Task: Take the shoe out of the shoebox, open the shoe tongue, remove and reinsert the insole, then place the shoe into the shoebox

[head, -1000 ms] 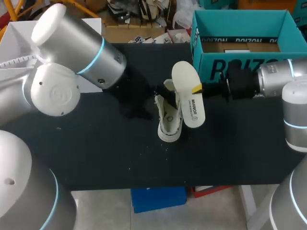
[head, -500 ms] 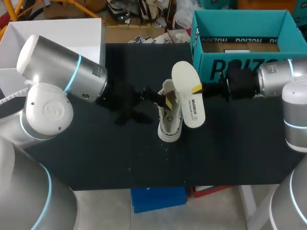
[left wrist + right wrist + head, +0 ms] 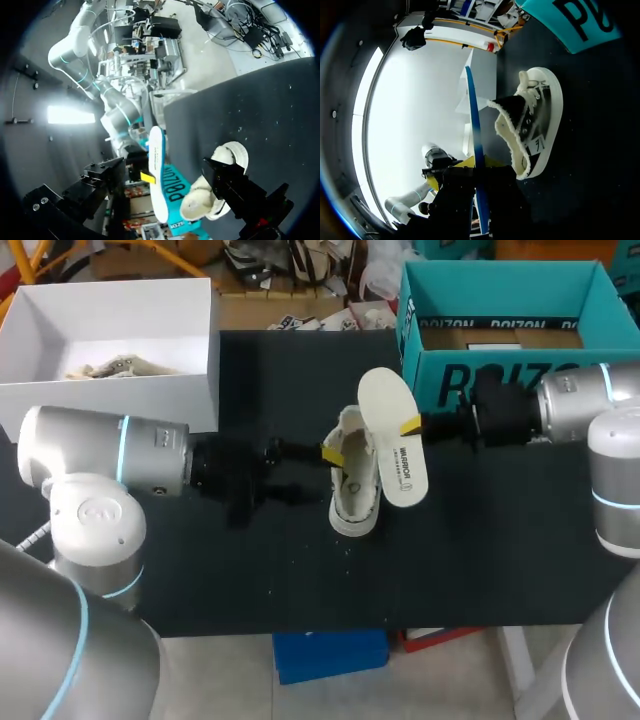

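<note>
Hanging over the middle of the black table [image 3: 200,570], the white foam insole [image 3: 392,410] is clamped by the right gripper [image 3: 410,427]. The cream canvas shoe [image 3: 352,495] is set just beside it, below and to one side of the widely spread left gripper [image 3: 335,453].

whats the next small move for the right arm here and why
Probably hold the insole still: the right pincer grips it out of the shoe, close beside it, and the left pincer is open above the shoe's level, seemingly coming toward the insole.

Black table [image 3: 250,570] with pale specks, open white box [image 3: 110,395] far left, beige items [image 3: 115,367] inside.
</note>
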`<action>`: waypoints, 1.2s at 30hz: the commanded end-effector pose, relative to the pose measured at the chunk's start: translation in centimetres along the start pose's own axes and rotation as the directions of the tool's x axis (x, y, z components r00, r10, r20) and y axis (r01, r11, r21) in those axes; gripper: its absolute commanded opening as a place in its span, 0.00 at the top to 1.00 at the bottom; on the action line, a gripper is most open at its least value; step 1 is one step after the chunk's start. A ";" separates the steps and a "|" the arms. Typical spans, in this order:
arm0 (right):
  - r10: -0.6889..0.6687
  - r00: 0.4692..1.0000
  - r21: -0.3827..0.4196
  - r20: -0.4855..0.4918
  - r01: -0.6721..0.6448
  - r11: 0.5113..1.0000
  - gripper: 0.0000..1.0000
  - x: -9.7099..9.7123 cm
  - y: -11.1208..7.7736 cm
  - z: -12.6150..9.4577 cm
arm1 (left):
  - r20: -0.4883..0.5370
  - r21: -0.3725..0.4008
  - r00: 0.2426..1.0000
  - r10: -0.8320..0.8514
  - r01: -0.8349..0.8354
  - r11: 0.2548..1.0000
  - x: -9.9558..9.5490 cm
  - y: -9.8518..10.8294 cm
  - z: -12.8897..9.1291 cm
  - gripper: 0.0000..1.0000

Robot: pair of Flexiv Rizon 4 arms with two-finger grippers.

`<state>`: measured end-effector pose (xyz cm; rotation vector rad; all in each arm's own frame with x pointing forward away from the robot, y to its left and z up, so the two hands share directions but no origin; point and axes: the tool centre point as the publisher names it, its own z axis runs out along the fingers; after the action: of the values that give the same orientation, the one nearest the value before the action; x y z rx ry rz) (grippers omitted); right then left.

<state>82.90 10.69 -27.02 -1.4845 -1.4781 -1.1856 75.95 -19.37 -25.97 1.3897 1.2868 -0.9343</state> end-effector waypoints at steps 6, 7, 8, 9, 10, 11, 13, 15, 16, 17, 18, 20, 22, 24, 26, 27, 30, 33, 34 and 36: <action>0.001 1.000 0.001 0.002 -0.001 1.000 1.00 0.1 0.1 0.1 | 0.358 -0.182 0.932 0.051 0.016 0.983 1.1 0.7 1.0 0.00; 0.001 1.000 0.001 0.002 -0.001 1.000 1.00 0.1 0.1 0.1 | 0.372 -0.181 0.927 0.042 0.028 0.983 1.1 0.9 1.2 0.00; 0.001 1.000 0.001 0.002 -0.001 1.000 1.00 0.1 0.1 0.1 | 0.383 -0.182 0.923 0.026 0.048 0.982 1.0 1.2 1.4 0.00; 0.001 1.000 0.001 0.002 -0.001 1.000 1.00 0.1 0.1 0.1 | 0.379 -0.182 0.925 0.025 0.049 0.982 0.9 1.5 1.6 0.00; 0.001 1.000 0.001 0.002 -0.001 1.000 1.00 0.1 0.1 0.1 | 0.375 -0.184 0.927 0.023 0.050 0.982 0.8 1.8 1.8 0.00; 0.001 1.000 0.001 0.002 -0.001 1.000 1.00 0.1 0.1 0.1 | 0.378 -0.179 0.926 0.007 0.066 0.982 0.6 2.1 2.1 0.00; 0.001 1.000 0.001 0.002 -0.001 1.000 1.00 0.1 0.1 0.1 | 0.373 -0.173 0.928 0.001 0.069 0.983 0.1 2.8 2.6 0.00; 0.001 1.000 0.001 0.002 -0.001 1.000 1.00 0.1 0.1 0.1 | 0.349 -0.157 0.937 -0.022 0.081 0.984 -0.4 3.5 3.1 0.00; 0.001 1.000 0.001 0.002 -0.001 1.000 1.00 0.1 0.1 0.1 | 0.331 -0.157 0.943 -0.028 0.084 0.984 -0.6 3.9 3.4 0.00; 0.001 1.000 0.001 0.002 -0.001 1.000 1.00 0.1 0.1 0.1 | 0.319 -0.151 0.947 -0.041 0.093 0.984 -0.8 4.2 3.6 0.00; 0.001 1.000 0.001 0.002 -0.001 1.000 1.00 0.1 0.1 0.1 | 0.302 -0.146 0.952 -0.048 0.096 0.985 -1.0 4.5 3.9 0.00; 0.001 1.000 0.001 0.002 -0.001 1.000 1.00 0.1 0.1 0.1 | 0.293 -0.153 0.955 -0.044 0.092 0.984 -1.3 5.0 4.3 0.00; 0.001 1.000 0.001 0.002 -0.001 1.000 1.00 0.1 0.1 0.1 | 0.294 -0.154 0.955 -0.043 0.091 0.984 -1.5 5.6 4.6 0.00; 0.001 1.000 0.001 0.002 -0.001 1.000 1.00 0.1 0.1 0.1 | 0.300 -0.149 0.953 -0.049 0.098 0.984 -1.5 6.3 5.1 0.00; 0.001 1.000 0.001 0.002 -0.001 1.000 1.00 0.1 0.1 0.1 | 0.299 -0.146 0.953 -0.055 0.103 0.984 -1.4 6.8 5.7 0.00; 0.001 1.000 0.001 0.002 -0.001 1.000 1.00 0.1 0.1 0.1 | 0.297 -0.143 0.953 -0.058 0.105 0.984 -1.3 7.0 6.0 0.00; 0.001 1.000 0.001 0.002 -0.001 1.000 1.00 0.1 0.1 0.1 | 0.282 -0.144 0.957 -0.062 0.107 0.984 -1.0 7.3 6.7 0.08; 0.001 1.000 0.001 0.002 -0.001 1.000 1.00 0.1 0.1 0.1 | 0.280 -0.142 0.957 -0.071 0.115 0.983 -0.5 7.3 7.3 0.15; 0.001 1.000 0.001 0.002 -0.001 1.000 1.00 0.1 0.1 0.1 | 0.280 -0.139 0.957 -0.076 0.119 0.983 -0.3 7.4 7.5 0.15; 0.001 1.000 0.001 0.002 -0.001 1.000 1.00 0.1 0.1 0.1 | 0.285 -0.137 0.955 -0.086 0.130 0.982 0.0 7.5 7.8 0.31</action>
<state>82.89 10.67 -27.01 -1.4843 -1.4779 -1.1857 83.55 -25.78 -26.15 1.0383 1.2056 -1.0429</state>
